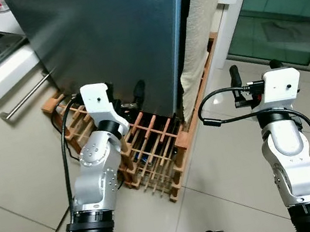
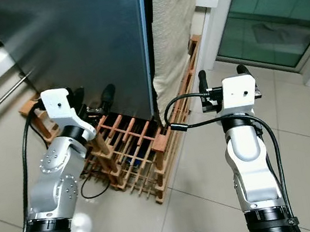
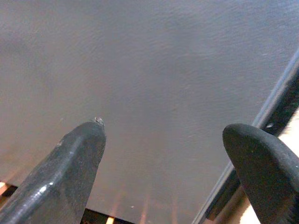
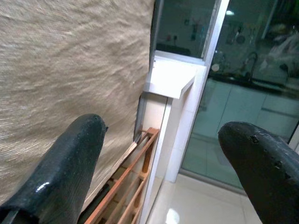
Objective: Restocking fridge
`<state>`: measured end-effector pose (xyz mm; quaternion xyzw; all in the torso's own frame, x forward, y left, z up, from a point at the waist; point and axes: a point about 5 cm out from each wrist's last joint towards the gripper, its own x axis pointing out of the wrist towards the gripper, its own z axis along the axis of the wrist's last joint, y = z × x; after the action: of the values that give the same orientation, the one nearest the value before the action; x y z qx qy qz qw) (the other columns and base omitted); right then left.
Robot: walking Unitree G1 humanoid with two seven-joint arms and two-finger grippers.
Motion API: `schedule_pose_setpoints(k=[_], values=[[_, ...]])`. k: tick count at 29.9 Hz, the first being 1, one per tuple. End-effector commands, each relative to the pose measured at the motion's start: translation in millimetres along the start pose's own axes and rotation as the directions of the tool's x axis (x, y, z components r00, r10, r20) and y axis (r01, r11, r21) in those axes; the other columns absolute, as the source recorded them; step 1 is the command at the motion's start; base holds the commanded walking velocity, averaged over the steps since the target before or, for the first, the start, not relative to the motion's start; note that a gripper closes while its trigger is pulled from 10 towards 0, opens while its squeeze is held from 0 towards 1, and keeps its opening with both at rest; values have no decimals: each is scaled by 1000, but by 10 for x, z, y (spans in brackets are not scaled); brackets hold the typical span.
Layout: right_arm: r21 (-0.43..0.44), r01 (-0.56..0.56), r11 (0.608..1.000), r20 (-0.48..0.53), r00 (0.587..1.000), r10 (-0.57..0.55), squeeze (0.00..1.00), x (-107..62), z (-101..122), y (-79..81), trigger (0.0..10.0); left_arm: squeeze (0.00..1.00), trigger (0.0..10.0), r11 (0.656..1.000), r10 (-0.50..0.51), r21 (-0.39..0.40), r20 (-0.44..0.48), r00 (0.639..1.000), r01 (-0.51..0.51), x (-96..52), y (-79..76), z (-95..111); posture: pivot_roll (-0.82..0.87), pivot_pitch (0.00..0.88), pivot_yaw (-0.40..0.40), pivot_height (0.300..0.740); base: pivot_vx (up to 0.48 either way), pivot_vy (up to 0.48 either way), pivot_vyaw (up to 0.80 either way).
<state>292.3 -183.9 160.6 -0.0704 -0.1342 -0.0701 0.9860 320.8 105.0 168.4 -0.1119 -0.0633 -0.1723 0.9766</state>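
Tall dark grey metal fridge stands shut at my twelve o'clock; both my grippers hang released and empty before it.

My left gripper points at the fridge door's lower part, fingers spread, just above the low wooden slatted rack; its silver arm is bent, elbow low; my right gripper is raised at two o'clock, fingers parted, arm upright over the pale floor tiles, aimed past the beige woven cloth hanging beside the fridge's right edge.
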Motion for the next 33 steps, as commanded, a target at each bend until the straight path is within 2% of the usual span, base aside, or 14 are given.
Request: schedule_pose_setpoints(k=[1,7,10,13,14,15,17,19,24,28,33], values=[[-10,34,999,20,999,-34,482,6,19,-59,10000,0,10000,999,-36,0,5,999,36,9,-68,27,-162,72,48,732,0,-465,0],[-10,63,998,13,998,-63,486,-34,-12,-95,10000,0,10000,998,-62,0,9,998,62,51,-106,35,-170,77,58,732,0,-401,0],[-18,62,998,9,998,-62,486,-47,-33,-77,10000,0,10000,999,-53,-1,6,999,53,121,-109,46,-166,80,54,732,0,0,0],[-11,40,999,22,999,-40,486,-28,3,-21,10000,0,10000,999,-48,25,15,999,48,155,-112,86,-160,79,49,732,0,0,0],[-6,22,1000,23,999,-22,486,3,4,4,10000,0,10000,997,-26,75,8,1000,25,165,-93,85,-140,71,32,732,0,0,0],[-3,20,1000,23,1000,-20,486,14,4,13,10000,0,10000,996,-14,85,6,1000,13,162,-71,87,-130,73,18,732,0,0,0],[1,19,1000,21,1000,-19,482,29,4,9,10000,0,10000,997,1,75,14,1000,-2,155,-52,94,-126,78,10,732,0,0,0],[11,-4,1000,20,1000,4,486,68,32,65,10000,0,10000,999,36,29,37,999,-37,113,8,130,-117,82,-19,732,0,0,0],[5,-22,1000,28,999,22,486,88,21,91,10000,0,10000,998,58,12,35,998,-58,81,-9,66,-122,72,-7,732,0,0,0],[14,4,1000,36,999,-4,482,121,38,84,10000,0,10000,999,32,40,25,999,-33,121,-25,71,-130,71,26,732,217,-285,0],[27,5,1000,35,999,-6,486,125,26,155,10000,0,10000,998,21,54,6,1000,-21,186,-6,79,-123,63,58,732,351,-319,0]])
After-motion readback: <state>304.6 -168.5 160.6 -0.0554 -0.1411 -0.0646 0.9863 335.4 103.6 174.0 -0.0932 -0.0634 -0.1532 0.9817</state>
